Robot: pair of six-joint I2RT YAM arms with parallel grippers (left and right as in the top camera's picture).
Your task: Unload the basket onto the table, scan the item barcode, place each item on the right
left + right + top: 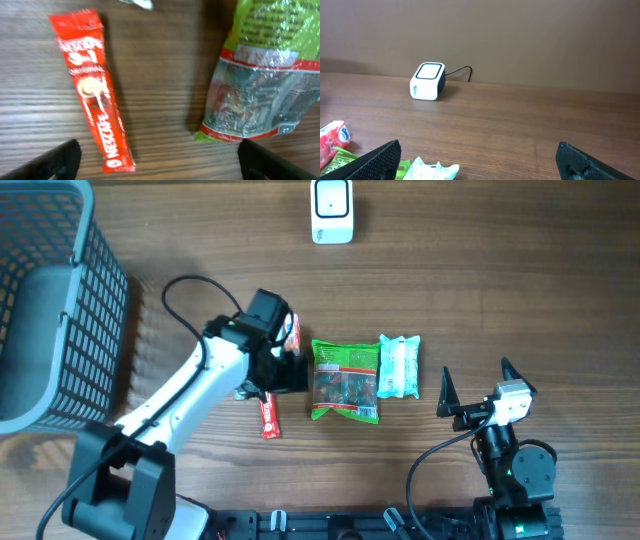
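A red sachet [92,90] reading "Nescafé 3in1 Original" lay on the desk [165,75]; left claw [160,160] and right claw [477,159] stood spread.

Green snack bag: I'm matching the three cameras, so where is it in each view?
Overhead: the green snack bag lies at centre, a mint pack beside its right edge.
Left wrist: it fills the right side.
Right wrist: only a green corner shows at bottom left.
Shared landmark: white scanner, top centre overhead, left of centre in right wrist; absent from left wrist.
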